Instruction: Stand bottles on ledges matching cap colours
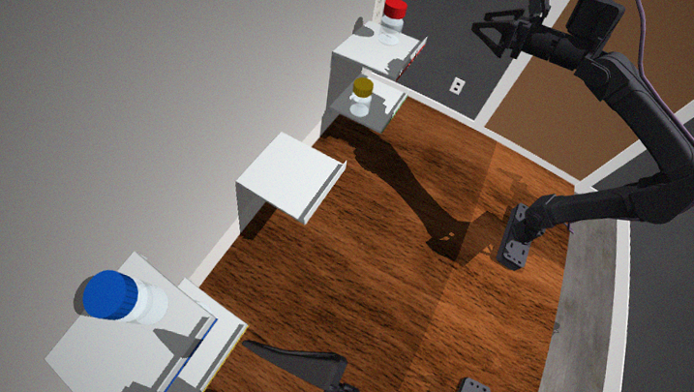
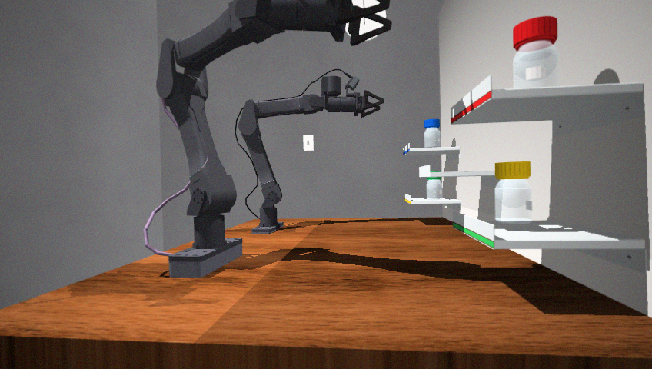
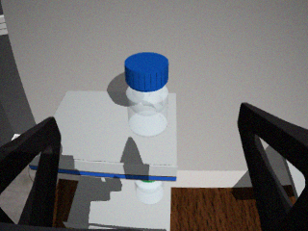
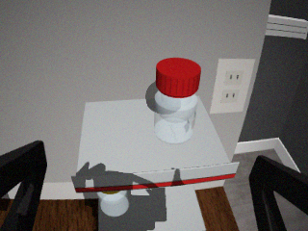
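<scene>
The blue-capped bottle [image 1: 110, 295] [image 2: 431, 134] [image 3: 146, 72] stands upright on the blue-strip ledge [image 1: 90, 361] [image 3: 87, 120]. The green-capped bottle [image 2: 434, 188] [image 3: 149, 193] stands on the yellow-strip ledge [image 2: 450, 201] below. The red-capped bottle [image 1: 393, 19] [image 2: 535, 50] [image 4: 178, 77] stands on the red-strip ledge [image 1: 355, 50] [image 4: 111, 137]. The yellow-capped bottle [image 1: 362, 88] [image 2: 512, 191] [image 4: 115, 204] stands on the green-strip ledge [image 2: 571, 243] below. My left gripper [image 2: 381, 104] [image 3: 147, 119] is open, in front of the blue-capped bottle. My right gripper [image 1: 479, 21] [image 4: 152, 163] is open, in front of the red-capped bottle.
A bare middle ledge [image 1: 290, 176] [image 2: 462, 174] sits between the two stacked pairs; its strip colour cannot be told. Each upper ledge overhangs the lower one and its bottle. Raised lips run along the ledges' front edges. The wall is behind them.
</scene>
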You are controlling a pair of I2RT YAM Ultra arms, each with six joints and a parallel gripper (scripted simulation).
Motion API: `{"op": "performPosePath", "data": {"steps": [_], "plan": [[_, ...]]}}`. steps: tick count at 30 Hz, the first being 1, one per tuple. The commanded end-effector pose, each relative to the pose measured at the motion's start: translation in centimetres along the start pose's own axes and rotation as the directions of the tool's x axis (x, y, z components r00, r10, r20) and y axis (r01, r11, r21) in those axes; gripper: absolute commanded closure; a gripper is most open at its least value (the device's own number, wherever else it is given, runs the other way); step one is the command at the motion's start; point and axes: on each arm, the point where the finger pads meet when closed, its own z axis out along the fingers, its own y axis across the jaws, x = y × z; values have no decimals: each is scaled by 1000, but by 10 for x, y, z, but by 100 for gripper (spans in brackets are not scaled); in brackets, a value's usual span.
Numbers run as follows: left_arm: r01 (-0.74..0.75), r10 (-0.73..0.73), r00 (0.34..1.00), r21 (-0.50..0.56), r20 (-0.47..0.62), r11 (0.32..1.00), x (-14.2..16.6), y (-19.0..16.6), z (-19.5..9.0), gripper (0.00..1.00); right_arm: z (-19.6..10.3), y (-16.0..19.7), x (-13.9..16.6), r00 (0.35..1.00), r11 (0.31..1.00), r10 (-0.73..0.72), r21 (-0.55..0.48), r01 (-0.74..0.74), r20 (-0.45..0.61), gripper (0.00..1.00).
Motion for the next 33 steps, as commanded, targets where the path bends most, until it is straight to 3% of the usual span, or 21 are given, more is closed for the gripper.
{"op": "performPosePath", "data": {"steps": [1, 7, 19, 24, 29, 33], "plan": [[8, -8, 1000, -7, -15, 1000, -7, 8, 4, 0, 0, -9, -5, 998, 999, 14, -30, -15, -56, 0], [6, -6, 1000, -12, -9, 1000, -11, 10, 6, 0, 0, -31, -20, 999, 1000, 15, 12, -14, -37, 0], [2, -2, 1000, -14, 2, 1000, -12, 9, 4, 0, -1, -31, -22, 999, 1000, 15, 14, -15, -31, 0], [-3, 4, 997, -10, 72, 1000, -20, 9, 1, 0, -1, -31, -22, 999, 1000, 15, 14, -15, -31, 0], [-8, 9, 994, -7, 111, 1000, -9, 10, 1, 0, 0, -32, -19, 999, 1000, 17, 16, -16, -32, 0], [-9, 10, 993, -6, 118, 1000, 31, 12, 3, 0, 0, -25, -21, 1000, 1000, -1, 17, 0, 25, 0]]}}
